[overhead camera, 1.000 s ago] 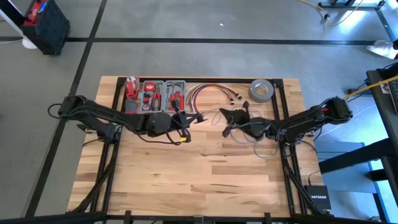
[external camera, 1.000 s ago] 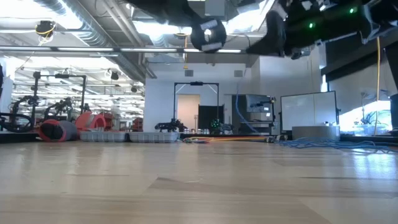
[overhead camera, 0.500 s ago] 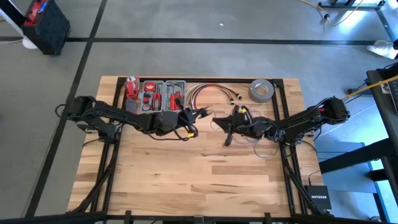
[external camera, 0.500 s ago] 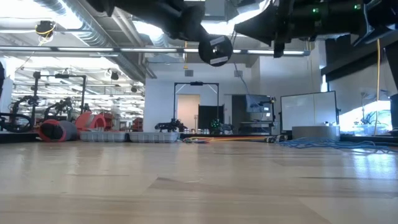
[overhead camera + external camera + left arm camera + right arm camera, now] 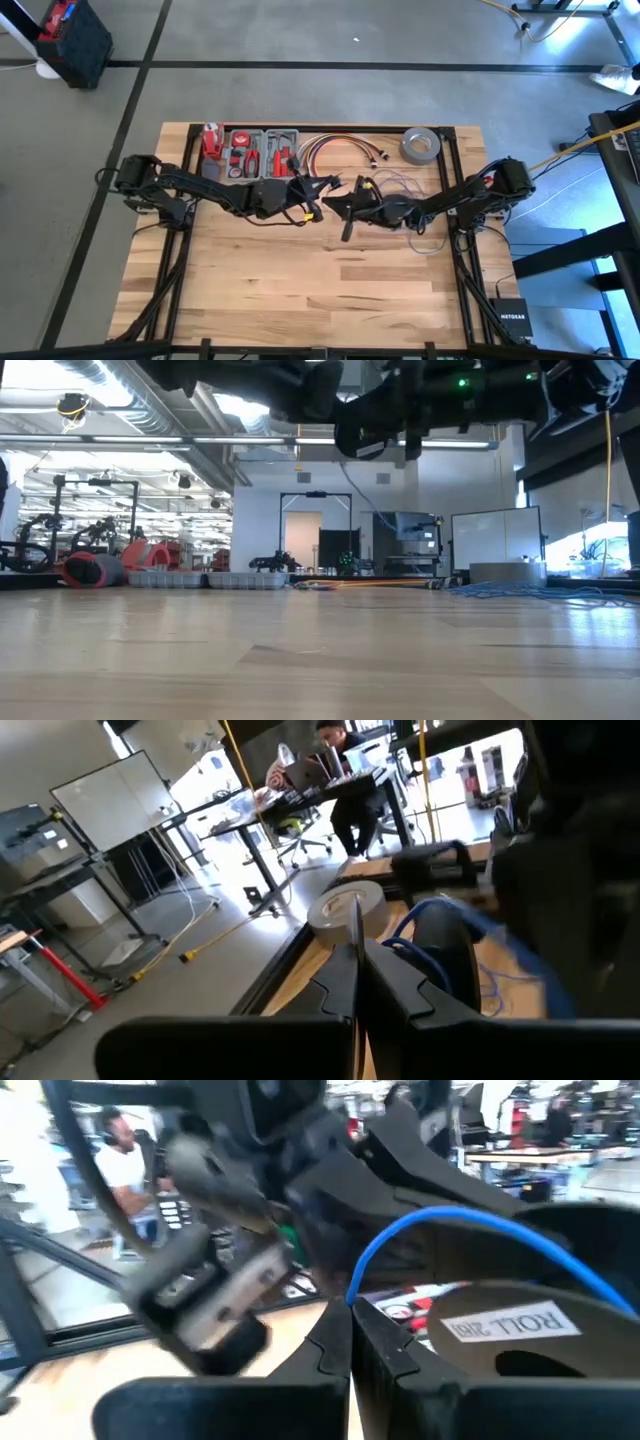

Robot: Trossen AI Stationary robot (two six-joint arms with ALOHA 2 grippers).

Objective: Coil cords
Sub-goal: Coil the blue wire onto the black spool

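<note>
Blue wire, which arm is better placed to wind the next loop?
Right, probably. The right gripper is shut on the blue wire, whose slack lies beside that arm. The left gripper sits close by, fingers shut.

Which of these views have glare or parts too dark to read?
High view: even light; left gripper and right gripper plain mid-table. Low view: arms are dark silhouettes against ceiling lights. Left wrist view: window glare beyond the tape roll. Right wrist view: blue wire shows bright against dark arm parts.
</note>
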